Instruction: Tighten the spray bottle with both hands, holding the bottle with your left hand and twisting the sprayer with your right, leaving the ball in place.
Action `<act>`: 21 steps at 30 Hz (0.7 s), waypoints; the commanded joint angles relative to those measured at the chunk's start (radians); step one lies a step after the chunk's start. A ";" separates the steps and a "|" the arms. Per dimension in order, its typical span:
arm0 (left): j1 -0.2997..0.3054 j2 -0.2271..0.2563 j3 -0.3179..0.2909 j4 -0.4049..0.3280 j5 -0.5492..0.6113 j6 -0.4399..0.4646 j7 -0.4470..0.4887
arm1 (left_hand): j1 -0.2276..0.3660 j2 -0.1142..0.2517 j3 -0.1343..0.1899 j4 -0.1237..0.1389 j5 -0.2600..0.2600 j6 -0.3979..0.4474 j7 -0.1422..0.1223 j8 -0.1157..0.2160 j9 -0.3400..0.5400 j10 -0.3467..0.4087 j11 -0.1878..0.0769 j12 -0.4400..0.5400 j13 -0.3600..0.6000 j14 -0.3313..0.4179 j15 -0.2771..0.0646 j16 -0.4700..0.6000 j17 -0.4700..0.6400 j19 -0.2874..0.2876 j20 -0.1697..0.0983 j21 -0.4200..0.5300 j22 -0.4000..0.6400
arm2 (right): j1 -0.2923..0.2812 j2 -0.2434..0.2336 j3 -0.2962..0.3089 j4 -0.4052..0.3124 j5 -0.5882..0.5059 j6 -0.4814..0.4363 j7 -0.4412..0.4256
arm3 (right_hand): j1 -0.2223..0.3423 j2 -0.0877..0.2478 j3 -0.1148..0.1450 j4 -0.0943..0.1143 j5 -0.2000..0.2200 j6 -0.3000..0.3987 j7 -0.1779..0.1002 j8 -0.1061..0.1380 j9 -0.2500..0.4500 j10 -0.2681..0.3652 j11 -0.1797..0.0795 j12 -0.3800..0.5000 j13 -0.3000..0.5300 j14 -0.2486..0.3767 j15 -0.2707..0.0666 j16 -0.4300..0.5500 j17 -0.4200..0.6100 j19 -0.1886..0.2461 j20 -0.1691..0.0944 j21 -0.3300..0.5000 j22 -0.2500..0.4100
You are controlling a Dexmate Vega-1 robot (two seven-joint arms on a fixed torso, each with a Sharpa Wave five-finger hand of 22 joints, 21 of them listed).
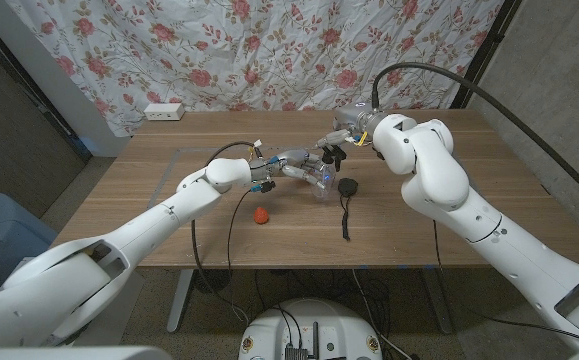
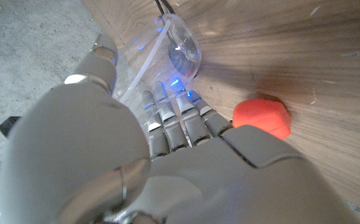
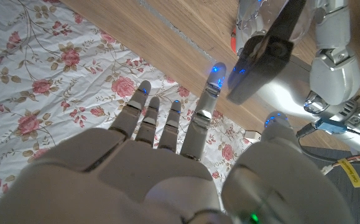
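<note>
A clear spray bottle (image 1: pixel 312 176) lies tilted above the table's middle, gripped around its body by my left hand (image 1: pixel 269 172). In the left wrist view my fingers (image 2: pixel 176 121) wrap the clear bottle (image 2: pixel 181 50). Its black sprayer (image 1: pixel 331 153) points toward my right hand (image 1: pixel 341 135). In the right wrist view the black sprayer (image 3: pixel 268 53) stands between one straight finger (image 3: pixel 212 84) and the thumb, with a small gap at the thumb. The fingers of that hand are spread. An orange-red ball (image 1: pixel 260 215) rests on the wood just in front of the left hand, and the ball (image 2: pixel 263 117) sits close beside it.
A black round object (image 1: pixel 347 186) with a black cord (image 1: pixel 345 222) lies right of the bottle. A white power strip (image 1: pixel 164 111) sits at the table's back left. A flowered curtain hangs behind the table (image 1: pixel 439 215).
</note>
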 commanded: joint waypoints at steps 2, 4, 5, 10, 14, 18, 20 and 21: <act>0.026 0.018 -0.018 -0.038 0.003 0.011 0.032 | -0.127 0.169 0.029 0.026 0.003 0.031 -0.019 0.331 0.004 0.071 -0.059 0.001 0.006 -0.007 -0.107 0.007 0.004 0.009 -0.022 -0.003 0.003 | 0.024 -0.011 0.002 -0.004 0.018 0.025 0.022 | -0.048 -0.003 -0.016 0.010 0.007 -0.100 0.027 -0.047 0.000 -0.020 0.019 0.003 0.005 -0.006 0.031 -0.009 0.001 -0.009 0.013 0.002 0.003; 0.030 0.023 -0.021 -0.048 0.003 0.017 0.037 | -0.128 0.166 0.029 0.025 0.003 0.032 -0.020 0.331 0.004 0.072 -0.061 0.002 0.007 -0.006 -0.108 0.007 0.003 0.009 -0.023 -0.003 0.003 | 0.025 -0.016 0.003 -0.003 0.024 0.033 0.015 | -0.063 0.002 -0.019 0.014 0.008 -0.134 0.044 -0.064 0.001 -0.027 0.032 0.003 0.005 -0.006 0.043 -0.012 0.000 -0.014 0.019 0.002 0.003; 0.032 0.025 -0.022 -0.053 0.002 0.021 0.040 | -0.129 0.167 0.028 0.026 0.003 0.032 -0.019 0.331 0.004 0.071 -0.063 0.001 0.007 -0.007 -0.107 0.007 0.003 0.009 -0.022 -0.003 0.003 | 0.025 -0.018 0.008 -0.003 0.037 0.038 0.010 | -0.075 0.003 -0.023 0.017 0.008 -0.168 0.049 -0.081 0.001 -0.032 0.035 0.004 0.006 -0.009 0.052 -0.016 -0.001 -0.017 0.024 0.002 0.003; 0.048 0.038 -0.033 -0.077 -0.002 0.033 0.057 | -0.141 0.165 0.026 0.032 0.002 0.029 -0.020 0.329 0.003 0.068 -0.060 -0.002 0.006 -0.007 -0.106 0.006 0.002 0.007 -0.020 -0.003 0.003 | 0.022 -0.033 0.024 -0.002 0.081 0.054 -0.023 | -0.109 0.009 -0.033 0.026 0.008 -0.252 0.066 -0.122 0.004 -0.048 0.053 0.004 0.007 -0.022 0.061 -0.025 0.000 -0.030 0.033 0.000 0.003; 0.058 0.049 -0.040 -0.094 -0.005 0.044 0.068 | -0.141 0.165 0.027 0.031 0.002 0.029 -0.018 0.329 0.003 0.065 -0.056 -0.005 0.004 -0.008 -0.104 0.006 0.002 0.007 -0.017 -0.003 0.003 | 0.007 -0.042 0.046 -0.005 0.126 0.052 -0.069 | -0.118 0.019 -0.033 0.028 0.008 -0.289 0.073 -0.142 0.004 -0.056 0.061 0.004 0.007 -0.026 0.064 -0.028 0.000 -0.038 0.033 -0.001 0.003; 0.072 0.062 -0.051 -0.118 -0.006 0.056 0.087 | -0.142 0.163 0.026 0.030 0.002 0.029 -0.017 0.329 0.002 0.062 -0.056 -0.008 0.001 -0.008 -0.104 0.007 0.003 0.006 -0.016 -0.004 0.003 | -0.011 -0.051 0.073 -0.008 0.189 0.048 -0.120 | -0.123 0.023 -0.034 0.029 0.008 -0.316 0.079 -0.156 0.004 -0.056 0.060 0.006 0.007 -0.031 0.064 -0.032 0.000 -0.038 0.034 0.000 0.003; 0.078 0.069 -0.056 -0.129 -0.006 0.062 0.095 | -0.144 0.163 0.025 0.030 0.002 0.029 -0.015 0.328 0.002 0.063 -0.056 -0.009 0.000 -0.009 -0.103 0.007 0.003 0.006 -0.015 -0.004 0.003 | -0.018 -0.057 0.077 -0.008 0.202 0.041 -0.147 | -0.125 0.024 -0.035 0.029 0.007 -0.325 0.077 -0.161 0.004 -0.055 0.063 0.007 0.007 -0.031 0.061 -0.032 0.000 -0.038 0.032 0.001 0.003; 0.081 0.073 -0.058 -0.136 -0.007 0.066 0.097 | -0.145 0.163 0.025 0.030 0.002 0.028 -0.015 0.328 0.002 0.063 -0.056 -0.009 0.000 -0.008 -0.103 0.007 0.003 0.006 -0.015 -0.004 0.003 | -0.018 -0.060 0.075 -0.009 0.203 0.035 -0.151 | -0.129 0.025 -0.036 0.029 0.007 -0.340 0.083 -0.170 0.003 -0.055 0.064 0.008 0.007 -0.031 0.059 -0.033 0.000 -0.038 0.031 0.001 0.003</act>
